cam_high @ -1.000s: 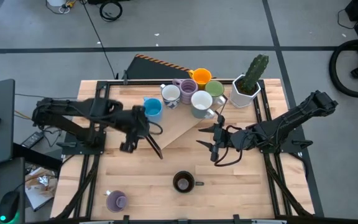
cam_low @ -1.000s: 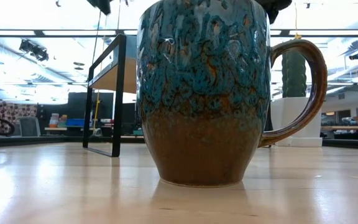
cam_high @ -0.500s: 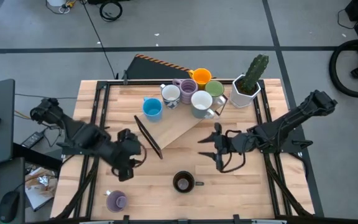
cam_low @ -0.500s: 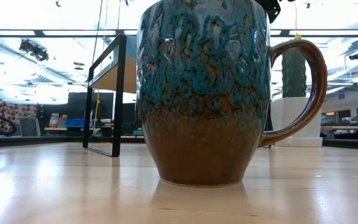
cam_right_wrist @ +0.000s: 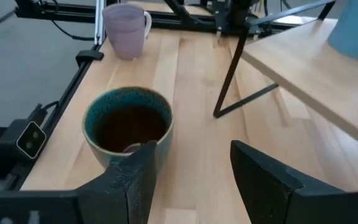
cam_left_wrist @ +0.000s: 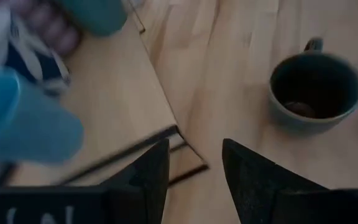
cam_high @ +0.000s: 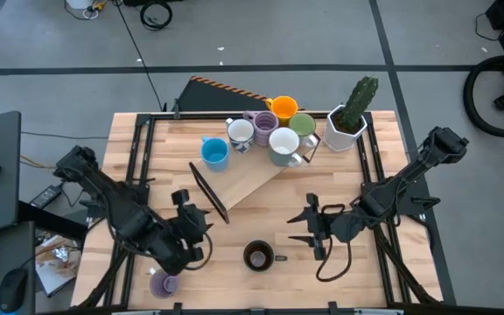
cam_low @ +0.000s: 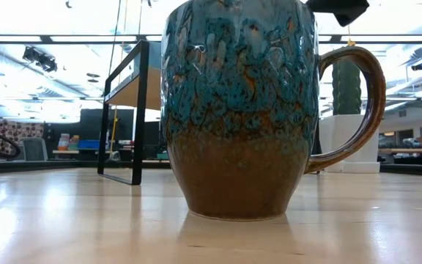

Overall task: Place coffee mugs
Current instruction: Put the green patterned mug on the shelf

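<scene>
The dark brown, blue-glazed mug [cam_high: 258, 256] stands upright on the table near its near edge and fills the low view [cam_low: 240, 110]. My right gripper [cam_high: 298, 229] hangs open just right of it, and the mug [cam_right_wrist: 127, 127] sits close ahead of its fingers. My left gripper [cam_high: 192, 217] is open, left of that mug [cam_left_wrist: 316, 84] and above the near-left table. A purple mug [cam_high: 163, 283] stands at the near-left corner. Blue [cam_high: 214, 152], two white, purple, orange and green mugs cluster on a raised wooden board [cam_high: 248, 179].
A white angular pot with a cactus [cam_high: 346, 118] stands at the far right beside the mug cluster. The raised board rests on thin black legs [cam_right_wrist: 232, 74]. Black rails run along the table's left and right sides. Bare wood lies between the two grippers.
My left arm has swung from beside the blue mug on the board toward the table's near edge and now hangs near the purple mug. My right gripper has moved toward the near edge, closer to the dark brown mug. No mug has moved.
</scene>
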